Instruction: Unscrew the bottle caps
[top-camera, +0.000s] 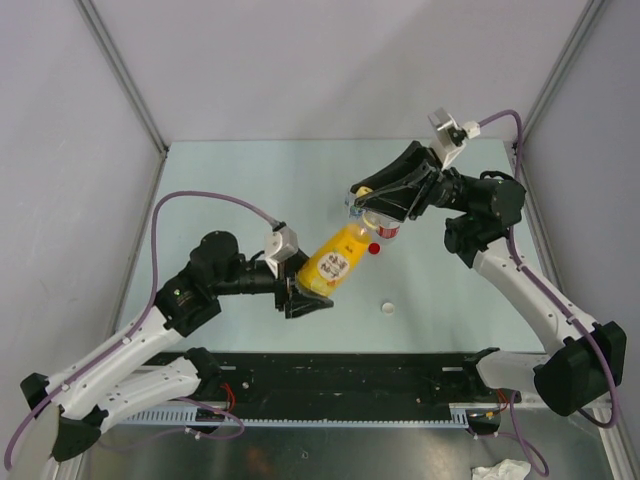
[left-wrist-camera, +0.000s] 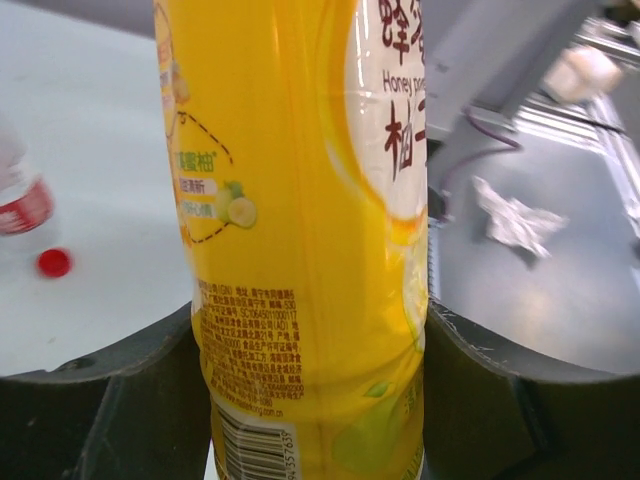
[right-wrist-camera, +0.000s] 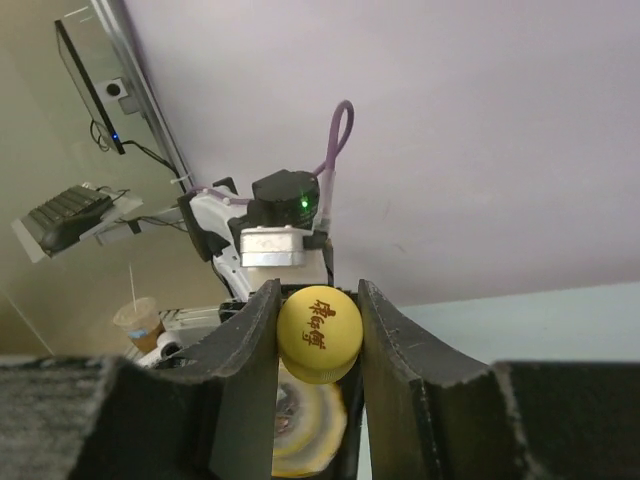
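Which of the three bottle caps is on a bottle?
The yellow cap, pinched by the right gripper on top of the orange-yellow bottle. The red cap and the white cap lie loose on the table.

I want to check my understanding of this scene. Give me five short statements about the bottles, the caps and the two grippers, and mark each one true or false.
1. The left gripper holds the yellow bottle near its base. True.
2. The right gripper is open and away from the yellow cap. False: its fingers are closed on the yellow cap.
3. The red cap lies on the table. True.
4. The white cap sits on a bottle. False: it lies loose on the table.
5. The yellow bottle stands upright. False: it is held tilted between the two grippers.
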